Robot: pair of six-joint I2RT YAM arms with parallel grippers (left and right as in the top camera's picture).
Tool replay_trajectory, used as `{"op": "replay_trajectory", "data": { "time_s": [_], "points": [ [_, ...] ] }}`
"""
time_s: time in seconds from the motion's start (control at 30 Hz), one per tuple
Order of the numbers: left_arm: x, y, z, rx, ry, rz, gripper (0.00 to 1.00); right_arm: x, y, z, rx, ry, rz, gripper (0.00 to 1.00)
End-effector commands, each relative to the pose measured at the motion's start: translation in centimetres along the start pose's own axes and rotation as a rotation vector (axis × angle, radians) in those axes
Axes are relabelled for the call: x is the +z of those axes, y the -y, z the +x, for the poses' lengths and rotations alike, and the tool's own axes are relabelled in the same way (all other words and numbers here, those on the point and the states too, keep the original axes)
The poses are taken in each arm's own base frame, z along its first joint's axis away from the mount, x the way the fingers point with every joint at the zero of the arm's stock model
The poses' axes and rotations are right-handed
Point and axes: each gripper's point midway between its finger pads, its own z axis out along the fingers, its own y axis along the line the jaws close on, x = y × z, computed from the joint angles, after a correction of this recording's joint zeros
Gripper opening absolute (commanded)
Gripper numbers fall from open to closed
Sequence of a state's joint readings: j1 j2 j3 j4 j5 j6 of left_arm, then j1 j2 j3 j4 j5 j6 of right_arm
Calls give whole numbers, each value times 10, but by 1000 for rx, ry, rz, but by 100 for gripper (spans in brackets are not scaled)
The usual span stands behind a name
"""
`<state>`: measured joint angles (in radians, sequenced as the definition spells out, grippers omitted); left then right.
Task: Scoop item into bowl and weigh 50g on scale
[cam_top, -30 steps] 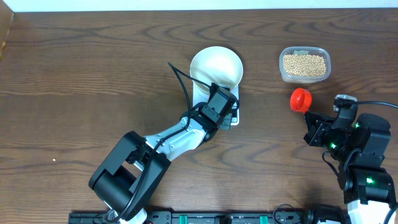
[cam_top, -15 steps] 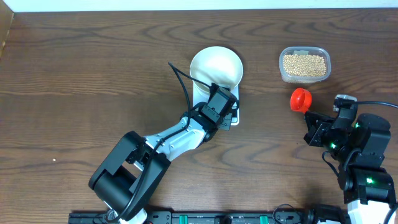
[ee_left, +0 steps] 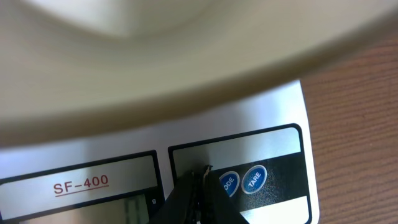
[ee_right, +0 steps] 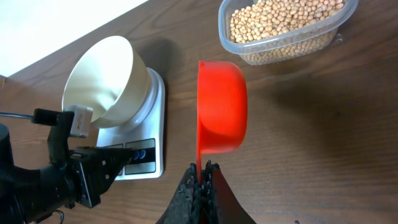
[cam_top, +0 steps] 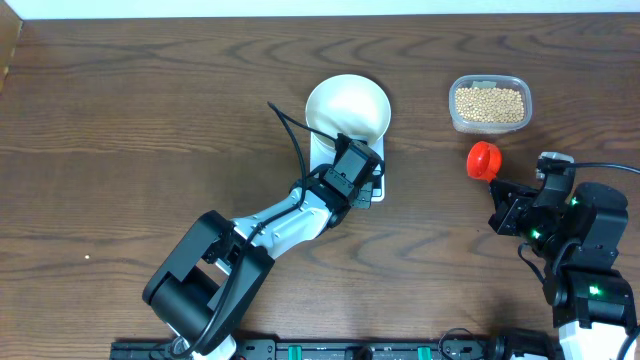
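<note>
The white bowl [cam_top: 347,106] stands empty on the white scale [cam_top: 378,189]. In the left wrist view the bowl [ee_left: 155,56] fills the top and the scale [ee_left: 261,134] shows its blue buttons. My left gripper [cam_top: 368,180] [ee_left: 203,172] is shut, with its tips on the scale's panel just left of the buttons. My right gripper [cam_top: 499,187] [ee_right: 203,167] is shut on the handle of the red scoop [cam_top: 483,159] [ee_right: 222,106], which is held on its side above the table. The tan beans [cam_top: 489,103] [ee_right: 280,22] lie in the clear tub.
The clear tub [cam_top: 490,125] [ee_right: 289,48] stands at the back right, beyond the scoop. The left arm stretches from the front edge up to the scale. The bowl [ee_right: 102,78] and scale [ee_right: 149,152] also show in the right wrist view.
</note>
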<state>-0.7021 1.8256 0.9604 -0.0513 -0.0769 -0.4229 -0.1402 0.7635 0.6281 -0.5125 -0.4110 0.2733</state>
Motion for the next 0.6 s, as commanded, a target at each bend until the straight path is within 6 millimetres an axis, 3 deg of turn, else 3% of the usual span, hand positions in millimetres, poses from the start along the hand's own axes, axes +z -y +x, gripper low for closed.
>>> {"op": "replay_trajectory", "data": {
  "time_s": [0.0, 0.17, 0.57],
  "points": [
    [15, -15, 35, -16, -106, -46, 7, -4, -2, -6, -22, 18, 1, 1],
    [15, -24, 33, -63, -89, -101, 7, -4, -2, -6, -21, 18, 1, 1],
    [17, -27, 36, -94, -94, -114, 7, -4, -1, -6, -21, 17, 1, 1]
  ]
}}
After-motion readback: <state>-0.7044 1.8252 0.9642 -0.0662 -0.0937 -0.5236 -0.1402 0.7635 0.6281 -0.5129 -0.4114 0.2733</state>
